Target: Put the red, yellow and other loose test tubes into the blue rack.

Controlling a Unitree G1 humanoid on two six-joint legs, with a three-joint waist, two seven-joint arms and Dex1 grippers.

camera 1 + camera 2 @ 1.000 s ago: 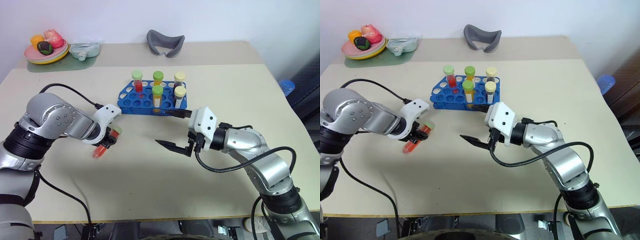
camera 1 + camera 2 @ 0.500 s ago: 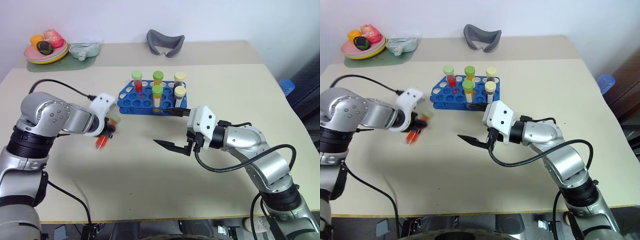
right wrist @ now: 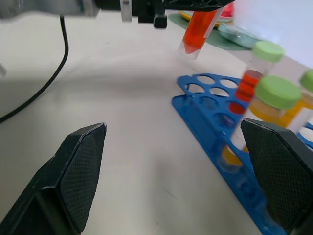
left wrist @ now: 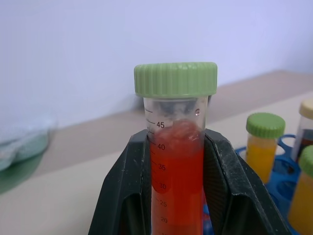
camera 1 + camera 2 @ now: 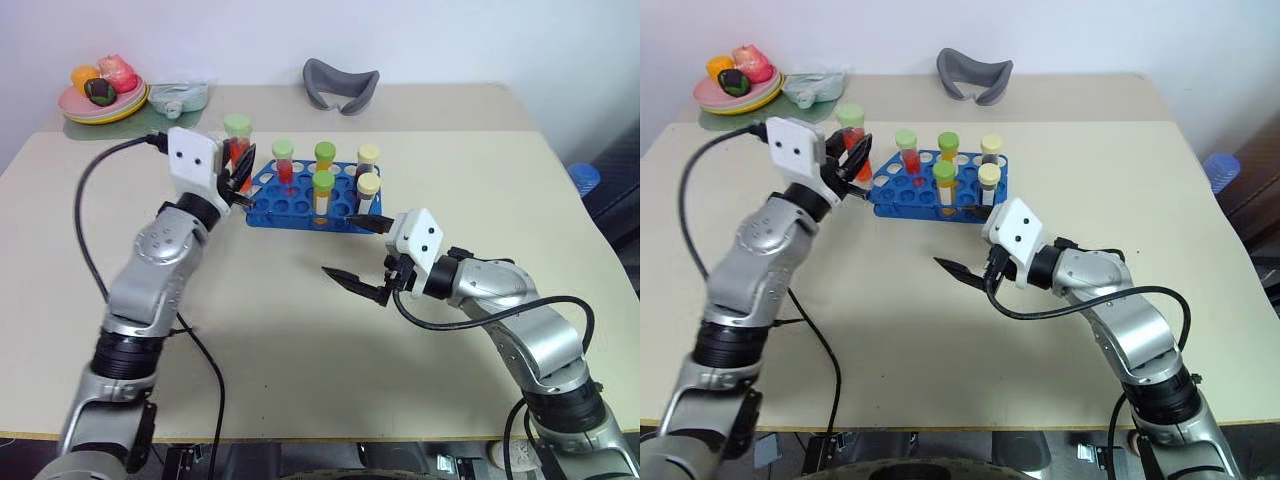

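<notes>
Left gripper [image 5: 236, 172] is clamped on the red tube [image 5: 237, 150], held upright just off the left end of the blue rack [image 5: 300, 205], cone tip above table level.

Head views: five tubes already stand in the rack; open holes on the near-left side. Tip isn't over a hole yet, so lowering from here would probably hit the rack's edge or the grid web and shove the light rack. Right gripper [image 5: 355, 255] hangs empty, fingers spread wide, touching nothing, just in front of the rack's near right end; any drift forward could knock the seated tubes.

Left wrist view: fingers [image 4: 126, 191] pinch the tube below its pale green cap [image 4: 175, 79]. Smooth wall, so it may slip or tilt in the grip.

Right wrist view: the held tube's tip leans, so it could jam in a hole.
</notes>
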